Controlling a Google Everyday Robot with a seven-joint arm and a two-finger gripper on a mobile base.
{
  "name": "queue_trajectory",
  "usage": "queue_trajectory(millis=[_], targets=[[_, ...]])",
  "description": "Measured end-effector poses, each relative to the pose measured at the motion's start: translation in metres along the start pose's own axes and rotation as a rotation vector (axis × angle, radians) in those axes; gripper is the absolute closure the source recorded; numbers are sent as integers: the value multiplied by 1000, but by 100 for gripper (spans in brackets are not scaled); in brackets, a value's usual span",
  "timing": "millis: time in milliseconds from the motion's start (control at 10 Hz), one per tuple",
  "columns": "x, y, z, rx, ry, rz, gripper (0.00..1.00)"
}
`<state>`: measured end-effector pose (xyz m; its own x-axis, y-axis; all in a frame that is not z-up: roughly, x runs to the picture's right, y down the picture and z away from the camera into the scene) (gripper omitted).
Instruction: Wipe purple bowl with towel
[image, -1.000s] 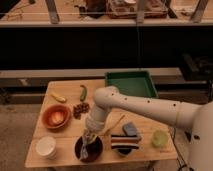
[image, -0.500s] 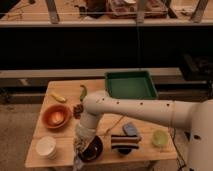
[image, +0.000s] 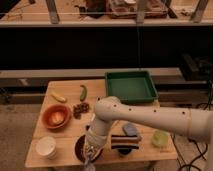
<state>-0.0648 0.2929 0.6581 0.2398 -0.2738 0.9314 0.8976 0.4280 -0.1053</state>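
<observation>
The claw (image: 89, 153) is placed low at the front edge of the surface (image: 67, 131), over the near rim of the purple bowl (image: 80, 147); the bowl is set at the front of the surface, between the white cup (image: 46, 146) and the folded striped cloth (image: 124, 143), and its right part is covered by the forearm. The towel (image: 89, 161) is seen hanging limp beneath the claw, so the claw appears to be closed on it, though the grip itself is hidden in the dim view.

Wiping is judged to be the step in hand. To do it well, the cloth should be brought over the bowl's inside rather than left dangling past the front edge; light downward pressure should be applied so that the towel is dragged around the wall and floor. The bowl is unrestrained and may be pushed toward the white cup or off the front edge, so strokes are better directed inward, away from that edge; the grip should not be loosened, since a limp cloth is easily dropped.
</observation>
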Motion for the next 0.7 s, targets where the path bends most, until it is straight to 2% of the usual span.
queue_trajectory(millis=[100,300,600,700], targets=[[11,15,-10,4,15,36,100],[32,20,-24,8,42,61,100],[47,1,-30,8,70,57,100],[50,-17,-30,14,80,48,100]])
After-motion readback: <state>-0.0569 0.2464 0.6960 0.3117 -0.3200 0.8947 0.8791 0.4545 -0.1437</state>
